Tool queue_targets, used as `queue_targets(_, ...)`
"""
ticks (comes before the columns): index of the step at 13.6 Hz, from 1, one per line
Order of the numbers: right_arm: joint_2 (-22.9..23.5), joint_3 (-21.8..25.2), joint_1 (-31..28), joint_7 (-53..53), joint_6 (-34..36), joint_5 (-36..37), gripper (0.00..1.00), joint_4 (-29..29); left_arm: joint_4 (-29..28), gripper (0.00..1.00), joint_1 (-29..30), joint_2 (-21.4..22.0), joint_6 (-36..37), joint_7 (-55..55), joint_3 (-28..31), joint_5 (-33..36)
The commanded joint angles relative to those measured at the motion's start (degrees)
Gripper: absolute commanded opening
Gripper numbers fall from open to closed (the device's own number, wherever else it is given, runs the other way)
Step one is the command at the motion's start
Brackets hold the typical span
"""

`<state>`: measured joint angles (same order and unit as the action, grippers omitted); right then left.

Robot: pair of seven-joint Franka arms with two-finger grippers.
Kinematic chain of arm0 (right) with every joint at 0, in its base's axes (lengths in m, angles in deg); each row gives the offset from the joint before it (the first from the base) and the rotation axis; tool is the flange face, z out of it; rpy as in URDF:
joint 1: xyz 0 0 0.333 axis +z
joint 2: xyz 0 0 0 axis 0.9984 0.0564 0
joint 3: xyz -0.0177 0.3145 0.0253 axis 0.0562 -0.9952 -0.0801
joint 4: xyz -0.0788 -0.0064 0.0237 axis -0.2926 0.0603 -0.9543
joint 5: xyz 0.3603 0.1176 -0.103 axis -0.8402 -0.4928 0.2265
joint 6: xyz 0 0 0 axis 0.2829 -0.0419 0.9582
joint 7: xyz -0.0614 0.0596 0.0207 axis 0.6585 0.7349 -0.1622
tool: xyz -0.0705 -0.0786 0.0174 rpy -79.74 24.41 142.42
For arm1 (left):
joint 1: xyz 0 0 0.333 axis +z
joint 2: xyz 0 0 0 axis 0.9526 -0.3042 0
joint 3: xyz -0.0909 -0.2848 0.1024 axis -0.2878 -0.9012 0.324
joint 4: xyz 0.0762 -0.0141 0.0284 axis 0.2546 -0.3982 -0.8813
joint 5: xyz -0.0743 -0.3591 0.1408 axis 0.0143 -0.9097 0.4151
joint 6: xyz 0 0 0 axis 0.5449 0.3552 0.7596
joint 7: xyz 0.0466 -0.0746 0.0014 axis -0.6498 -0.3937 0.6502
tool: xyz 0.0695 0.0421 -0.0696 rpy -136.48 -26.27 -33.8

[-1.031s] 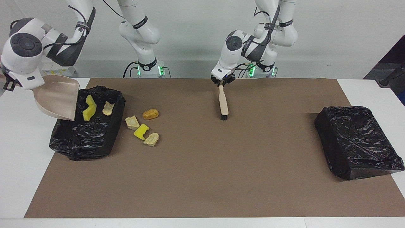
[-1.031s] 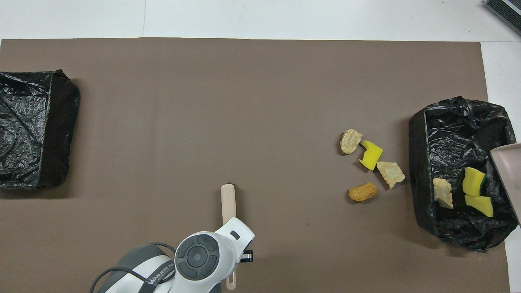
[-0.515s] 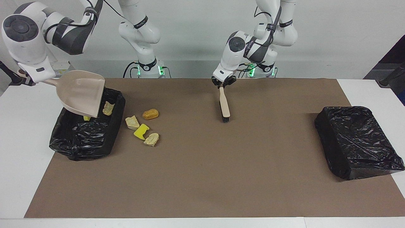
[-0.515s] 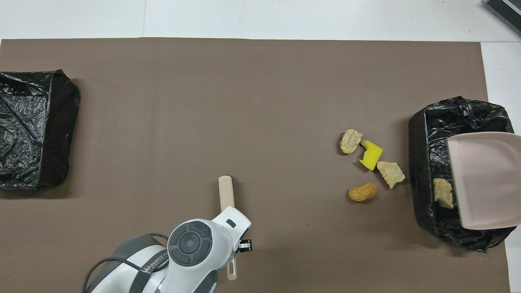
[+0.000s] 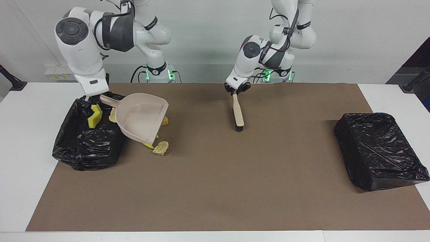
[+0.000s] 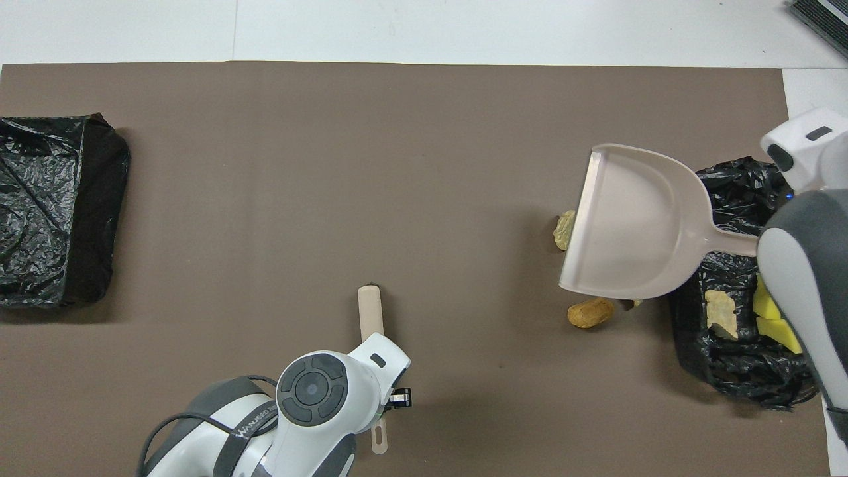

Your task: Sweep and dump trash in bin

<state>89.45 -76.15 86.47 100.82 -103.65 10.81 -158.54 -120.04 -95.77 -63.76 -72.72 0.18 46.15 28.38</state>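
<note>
Right gripper (image 5: 95, 96) clamped on beige plastic dustpan (image 5: 142, 117) above scattered scraps (image 5: 161, 148) near table's right-arm edge, left gripper (image 5: 237, 88) gripping tan wooden brush (image 5: 238, 113), bristles down.

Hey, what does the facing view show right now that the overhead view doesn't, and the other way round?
Only the facing view: the right pincer gripping the dustpan by its handle, and a yellow scrap poking out under the dustpan's lip. Only the overhead view: the whole orange lump, which the dustpan mostly hides in the facing view. Both: the left pincer holding the brush, the dustpan over the loose scraps beside the bin, sponge pieces inside it, and the second bin at the left arm's end.
</note>
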Motion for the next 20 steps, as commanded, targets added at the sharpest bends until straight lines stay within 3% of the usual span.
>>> queue_targets(1,0.6,0.2,1.8,-18.4,-0.6,-6.4,0.00,0.2,1.5,0.77,1.9,-0.5,0.7,-2.2,0.1,-0.5)
queue_targets(2,0.9,0.2,2.4,-24.8,-1.4,-9.0,0.00,0.2,2.9,0.87,4.4,-0.4,2.4,-2.4,0.1,0.0)
queue_targets(5,3.9,0.1,4.3,-40.5,-4.4,-12.8,0.00,0.5,9.2,1.00,11.1,-0.6,9.0,-6.9,0.1,0.2)
queue_targets(10,10.6,0.1,11.8,-57.9,-13.5,-20.8,0.00,3.6,16.4,1.00,22.7,-0.7,14.1,-12.9,0.2,9.4)
queue_targets(12,14.2,0.0,15.0,-68.4,-16.3,-27.5,0.00,6.8,18.8,1.00,27.5,-1.3,16.3,-19.2,0.3,9.6)
queue_targets(15,18.0,0.0,19.5,-77.6,-23.5,-34.4,0.00,7.7,23.2,1.00,32.7,-3.7,17.7,-24.5,0.3,15.4)
queue_targets(18,21.8,0.2,27.6,-84.4,-31.4,-35.1,0.00,6.9,32.5,1.00,36.9,-8.1,21.7,-27.8,0.2,17.6)
queue_targets(20,24.4,0.1,29.3,-84.8,-35.7,-35.0,0.00,6.3,38.2,1.00,37.6,-9.5,25.9,-28.4,0.3,18.3)
